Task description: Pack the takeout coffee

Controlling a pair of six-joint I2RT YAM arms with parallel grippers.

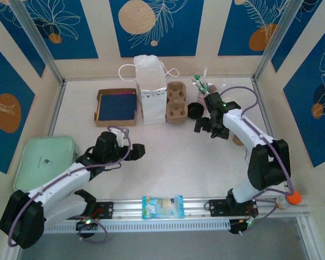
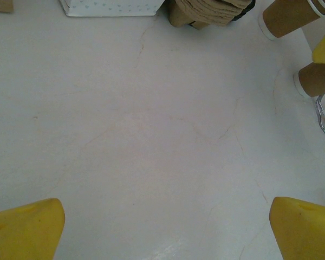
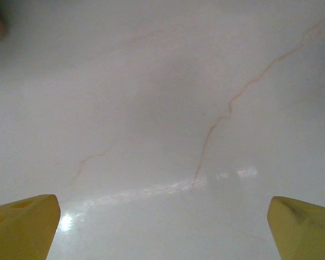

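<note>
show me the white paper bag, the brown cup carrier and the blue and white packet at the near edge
white paper bag (image 1: 153,105), top external view, on its front wall
brown cup carrier (image 1: 176,103), top external view, on its middle between the wells
blue and white packet (image 1: 162,207), top external view, on the centre of its face

On the table (image 1: 168,162), with twelve o'clock at the far edge: the paper bag (image 1: 150,89) stands at twelve, the cup carrier (image 1: 176,102) just beside it at its three, the flat box (image 1: 116,105) at its nine. The stirrer cup (image 1: 202,86) is at one, the lid (image 1: 195,111) before it. The tray (image 1: 45,161) lies at eight, the packet (image 1: 162,206) on the rail (image 1: 124,208) at six. The takeout coffee (image 2: 316,79) is probably near three, the cup stack (image 2: 287,19) behind it.
</note>
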